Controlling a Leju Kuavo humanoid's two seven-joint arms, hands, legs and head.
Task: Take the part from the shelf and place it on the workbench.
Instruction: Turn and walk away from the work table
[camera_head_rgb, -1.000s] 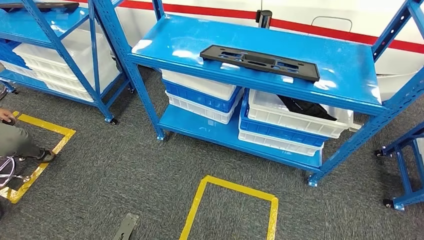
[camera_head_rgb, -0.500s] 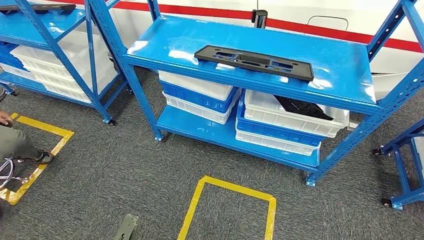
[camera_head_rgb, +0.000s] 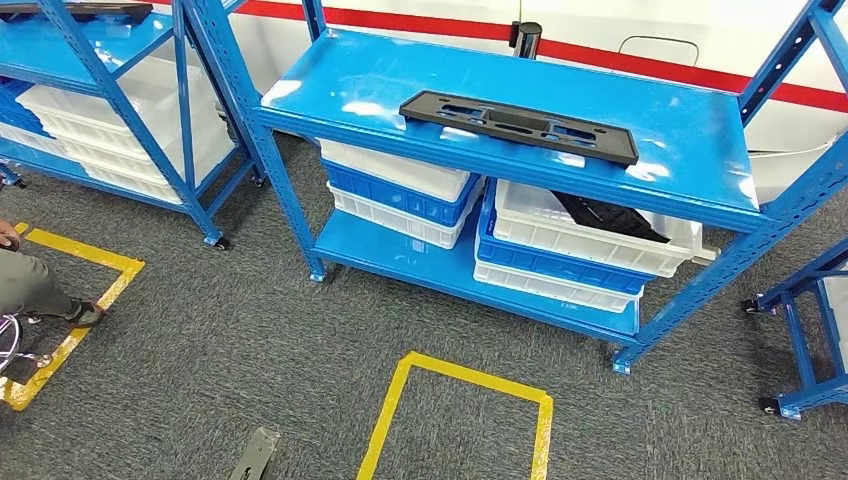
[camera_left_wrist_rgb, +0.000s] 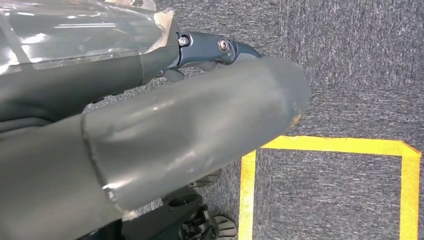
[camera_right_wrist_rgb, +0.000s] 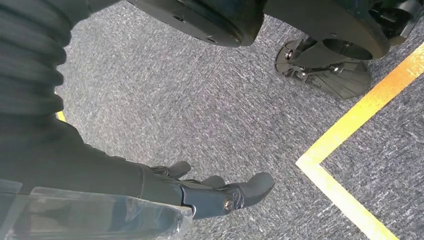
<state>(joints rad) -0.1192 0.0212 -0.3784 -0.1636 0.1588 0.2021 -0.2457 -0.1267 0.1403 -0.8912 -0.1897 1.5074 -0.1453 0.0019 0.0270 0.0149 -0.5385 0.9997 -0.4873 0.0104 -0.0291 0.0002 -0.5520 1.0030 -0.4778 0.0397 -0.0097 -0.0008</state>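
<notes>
A long flat black part (camera_head_rgb: 518, 126) with cut-outs lies on the top board of the blue shelf (camera_head_rgb: 690, 140) straight ahead in the head view. My left hand (camera_left_wrist_rgb: 200, 115) hangs over the grey carpet, its thick thumb stretched out and nothing in it. My right hand (camera_right_wrist_rgb: 215, 192) also hangs well above the floor, fingers (camera_right_wrist_rgb: 252, 186) extended and apart, holding nothing. Both hands are far below the part.
Stacked white and blue bins (camera_head_rgb: 590, 250) fill the lower shelf; one holds another black piece (camera_head_rgb: 605, 215). A second blue shelf (camera_head_rgb: 60, 45) stands at the left, a wheeled blue frame (camera_head_rgb: 800, 340) at the right. Yellow tape squares (camera_head_rgb: 385, 420) mark the carpet. A person's leg (camera_head_rgb: 30, 285) is at the left edge.
The whole head picture has swayed slightly, so the camera moved. The part lies as before on the shelf.
</notes>
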